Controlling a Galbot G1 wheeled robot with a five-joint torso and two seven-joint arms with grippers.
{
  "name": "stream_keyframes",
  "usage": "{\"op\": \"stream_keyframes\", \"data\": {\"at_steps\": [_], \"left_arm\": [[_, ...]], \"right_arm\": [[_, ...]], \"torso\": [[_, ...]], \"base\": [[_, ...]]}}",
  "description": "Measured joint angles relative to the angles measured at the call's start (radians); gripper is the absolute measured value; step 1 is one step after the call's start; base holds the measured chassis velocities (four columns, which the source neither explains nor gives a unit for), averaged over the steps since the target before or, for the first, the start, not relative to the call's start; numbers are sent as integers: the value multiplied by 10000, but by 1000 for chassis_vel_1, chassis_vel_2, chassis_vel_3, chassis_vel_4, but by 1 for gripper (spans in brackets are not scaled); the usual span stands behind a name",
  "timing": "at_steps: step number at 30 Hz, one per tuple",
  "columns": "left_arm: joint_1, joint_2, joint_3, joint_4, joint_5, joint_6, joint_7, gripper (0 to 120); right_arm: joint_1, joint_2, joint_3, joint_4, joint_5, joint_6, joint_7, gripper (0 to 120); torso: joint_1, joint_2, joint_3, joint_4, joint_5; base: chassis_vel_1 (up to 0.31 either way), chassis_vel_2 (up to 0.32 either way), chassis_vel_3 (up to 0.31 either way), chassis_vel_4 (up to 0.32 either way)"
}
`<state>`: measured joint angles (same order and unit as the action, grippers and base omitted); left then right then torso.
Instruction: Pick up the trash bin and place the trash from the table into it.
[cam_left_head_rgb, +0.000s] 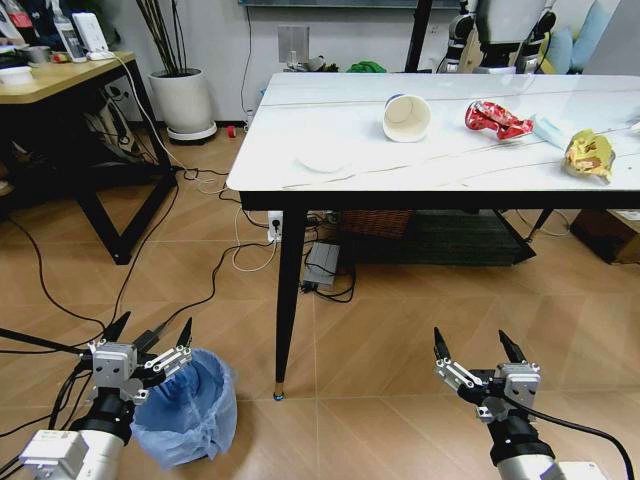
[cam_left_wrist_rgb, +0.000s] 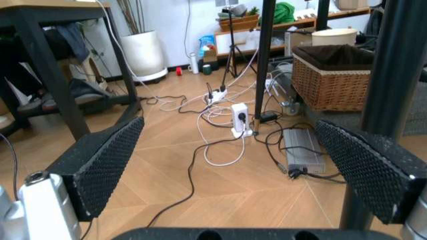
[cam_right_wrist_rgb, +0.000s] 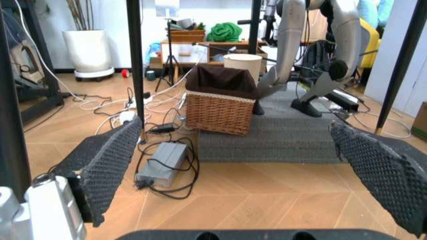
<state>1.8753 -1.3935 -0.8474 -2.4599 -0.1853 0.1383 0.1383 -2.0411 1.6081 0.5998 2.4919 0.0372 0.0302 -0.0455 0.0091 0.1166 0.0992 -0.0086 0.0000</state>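
The trash bin (cam_left_head_rgb: 190, 405), lined with a crinkly light-blue bag, stands on the floor at the lower left. My left gripper (cam_left_head_rgb: 151, 330) hovers open just above and left of its rim, holding nothing, and faces floor cables in the left wrist view (cam_left_wrist_rgb: 230, 150). At the lower right my right gripper (cam_left_head_rgb: 472, 345) is open and empty over bare floor. On the white table (cam_left_head_rgb: 290, 110) lie a tipped blue-rimmed paper cup (cam_left_head_rgb: 407, 117), a white disc (cam_left_head_rgb: 322, 160), a red wrapper (cam_left_head_rgb: 495, 119), a pale blue mask (cam_left_head_rgb: 551, 130) and a yellow wrapper (cam_left_head_rgb: 589, 154).
A black table leg (cam_left_head_rgb: 288, 300) stands between the two arms. Cables and a power strip (cam_left_wrist_rgb: 239, 120) litter the floor, with a wicker basket (cam_right_wrist_rgb: 220, 105) under the table. A wooden desk (cam_left_head_rgb: 60, 75) and a white planter (cam_left_head_rgb: 182, 100) stand at the back left.
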Motion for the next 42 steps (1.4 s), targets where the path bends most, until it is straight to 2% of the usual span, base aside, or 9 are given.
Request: {"op": "stream_keyframes", "data": {"at_steps": [11,23,28,37,42], "left_arm": [[6,11,-21,11,0,-3,-4,100],[-10,2,-13,103,35,-97,-105,100],[-21,87,-92,202,38,-81,-210,100],[-193,702,-553,453,-398,811,-787,100],[-645,1482,-947,718,-1244,2101,-1272,100]], "right_arm": [[9,0,-10,-50,-1,33,8,100],[27,0,-9,-101,-3,90,25,100],[48,0,-10,-126,-3,94,28,100],[148,0,-91,-344,-2,164,31,100],[245,-1,-88,-398,115,147,35,100]], "torso": [[-73,-356,-282,0,0],[-87,-899,-784,0,0],[-87,-976,-862,0,0],[-89,-971,-864,1,-1],[-90,-950,-846,0,-3]], "base": [[0,0,0,0],[0,0,0,0],[0,0,0,0],[0,0,0,0],[0,0,0,0]]}}
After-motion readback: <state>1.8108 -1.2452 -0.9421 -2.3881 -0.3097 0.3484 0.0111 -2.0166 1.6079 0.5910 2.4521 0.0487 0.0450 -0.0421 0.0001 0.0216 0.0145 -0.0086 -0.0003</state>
